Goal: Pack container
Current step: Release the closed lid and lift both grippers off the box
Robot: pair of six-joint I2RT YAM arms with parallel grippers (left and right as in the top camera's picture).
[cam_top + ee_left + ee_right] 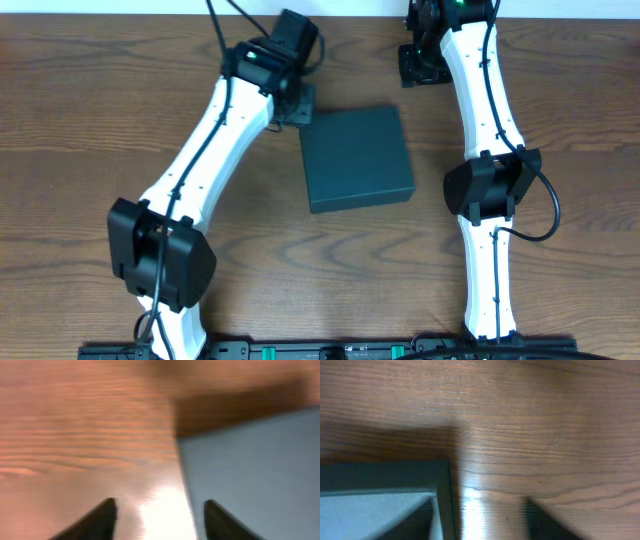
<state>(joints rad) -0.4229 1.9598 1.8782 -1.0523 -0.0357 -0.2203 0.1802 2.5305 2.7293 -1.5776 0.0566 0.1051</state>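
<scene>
The container (355,158) is a dark teal-grey box lying shut in the middle of the wooden table. My left gripper (296,104) hovers at its far left corner. In the left wrist view the gripper (160,521) is open. One finger is over bare wood and the other over the container (255,470), with the box's edge between them. My right gripper (418,68) sits beyond the far right corner. In the right wrist view the gripper (480,521) is open too. The container (380,492) fills the lower left, its corner wall running between the fingers. Nothing is held.
Brown wooden table (90,130) all around the box. My two white arms reach in from the near edge, the left arm (200,160) slanting toward the box and the right arm (490,150) running along its right side.
</scene>
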